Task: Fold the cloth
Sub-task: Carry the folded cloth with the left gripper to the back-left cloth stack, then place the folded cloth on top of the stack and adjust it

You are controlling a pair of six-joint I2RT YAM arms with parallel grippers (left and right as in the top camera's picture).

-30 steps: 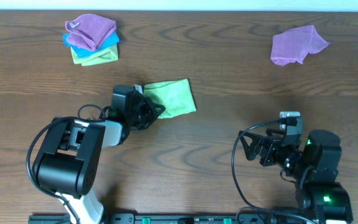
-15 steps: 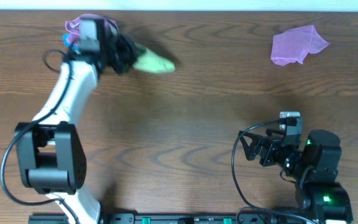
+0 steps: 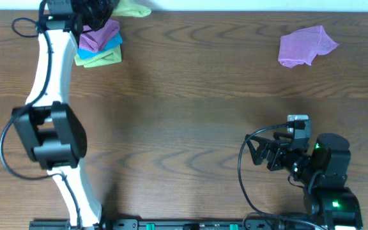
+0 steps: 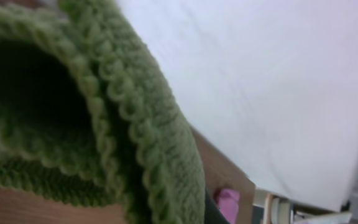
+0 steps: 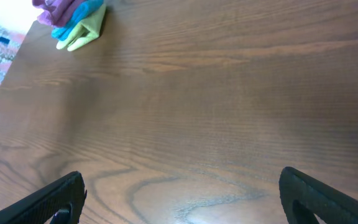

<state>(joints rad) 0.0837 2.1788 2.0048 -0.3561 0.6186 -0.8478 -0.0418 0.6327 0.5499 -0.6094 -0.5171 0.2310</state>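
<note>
Two arms were in view. Near right, your right gripper (image 5: pixel 184 194) sat parked with fingers spread and empty. Far left, your left gripper (image 3: pixel 93 9) clamped the green cloth (image 3: pixel 133 9) just beyond the stack (image 3: pixel 98 45) of folded cloths, presumably to add it there. A purple cloth (image 3: pixel 305 46) lay crumpled far right.

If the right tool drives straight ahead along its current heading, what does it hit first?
Probably just bare table: the right tool faces open wood. The folded cloth stack sits far off left of that line, though depth is unclear.
</note>
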